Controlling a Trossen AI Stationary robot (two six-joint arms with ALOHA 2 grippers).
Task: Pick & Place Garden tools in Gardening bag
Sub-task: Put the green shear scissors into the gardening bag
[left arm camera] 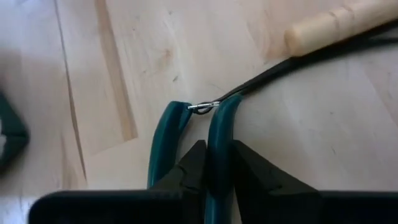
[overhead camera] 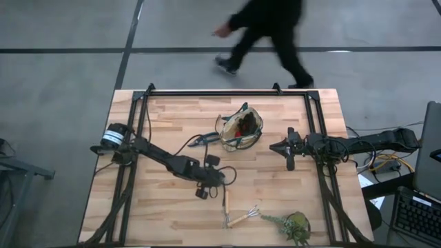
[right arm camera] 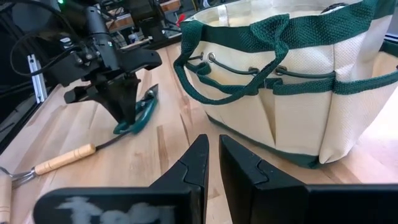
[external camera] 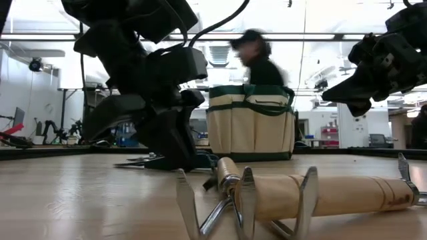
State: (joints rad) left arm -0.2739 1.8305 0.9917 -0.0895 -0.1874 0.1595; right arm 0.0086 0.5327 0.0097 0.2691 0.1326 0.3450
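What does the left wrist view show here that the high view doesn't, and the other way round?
Only the left wrist view shows the left gripper closed on one teal handle of the pruning shears. Only the high view shows the gardening bag, the plant clump, the right gripper beside the bag, and a person walking past. Both show a wooden-handled fork and the table.

Gardening bag (right arm camera: pixel 311 93): cream fabric, dark green trim. Shears (left arm camera: pixel 214 146): teal handles. Fork tool (external camera: pixel 313 197): pale wooden handle, silver tines. Desk (overhead camera: pixel 172 117): light wood planks.
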